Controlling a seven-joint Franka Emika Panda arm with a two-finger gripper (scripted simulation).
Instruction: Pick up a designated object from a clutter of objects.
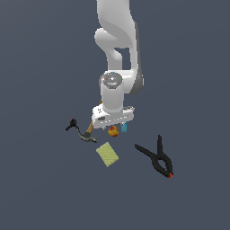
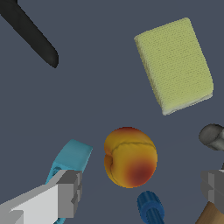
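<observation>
The orange-red fruit with a yellow patch (image 1: 113, 131) (image 2: 130, 156) lies on the dark floor among the clutter. My gripper (image 1: 114, 123) (image 2: 140, 188) hangs just above it, open and empty. In the wrist view one grey fingertip (image 2: 68, 192) shows on one side of the fruit and the other fingertip (image 2: 213, 183) on the opposite side, both apart from it. A teal block (image 1: 124, 127) (image 2: 72, 157) lies close beside the fruit, partly behind one finger. A small blue piece (image 2: 151, 208) lies close to the fruit too.
A wooden-handled hammer (image 1: 87, 132) with its grey head (image 2: 212, 136) lies at the exterior view's left of the fruit. A tiny black clamp (image 1: 72, 124) is beyond it. A yellow sponge (image 1: 108, 154) (image 2: 175, 65) and a large black clamp (image 1: 157, 157) (image 2: 30, 33) lie nearer.
</observation>
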